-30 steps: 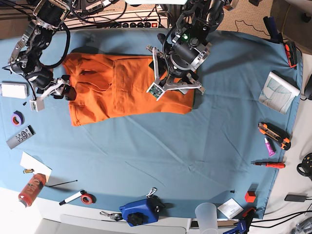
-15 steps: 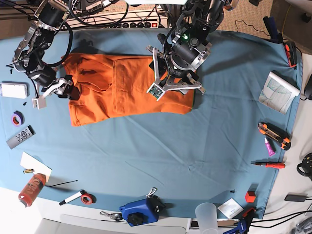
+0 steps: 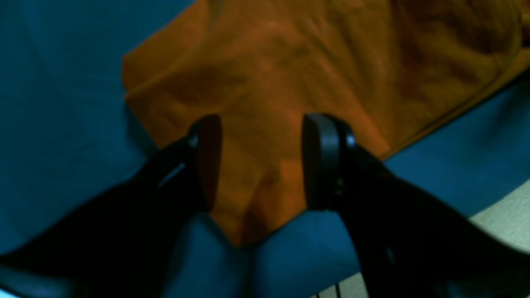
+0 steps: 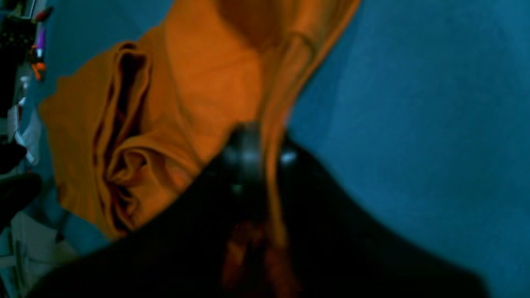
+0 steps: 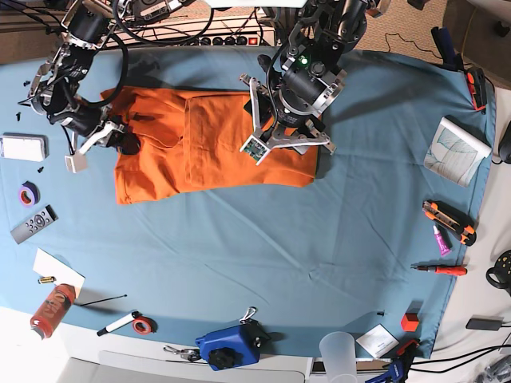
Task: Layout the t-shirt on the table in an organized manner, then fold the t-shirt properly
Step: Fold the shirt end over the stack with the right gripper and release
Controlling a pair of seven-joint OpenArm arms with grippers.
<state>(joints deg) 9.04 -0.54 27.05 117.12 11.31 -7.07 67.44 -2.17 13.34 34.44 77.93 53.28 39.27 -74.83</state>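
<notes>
The right gripper (image 4: 265, 165) is clamped on the t-shirt's (image 5: 200, 144) left edge. The left gripper (image 3: 261, 161), jaws apart, hovers over the shirt's right corner on the table (image 5: 319, 255).

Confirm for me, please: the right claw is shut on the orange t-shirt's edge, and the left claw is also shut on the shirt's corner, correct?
Not quite. The right claw is indeed shut on the t-shirt, but the left claw is open: the left wrist view shows its fingers standing apart over the shirt's corner, gripping nothing.
</notes>
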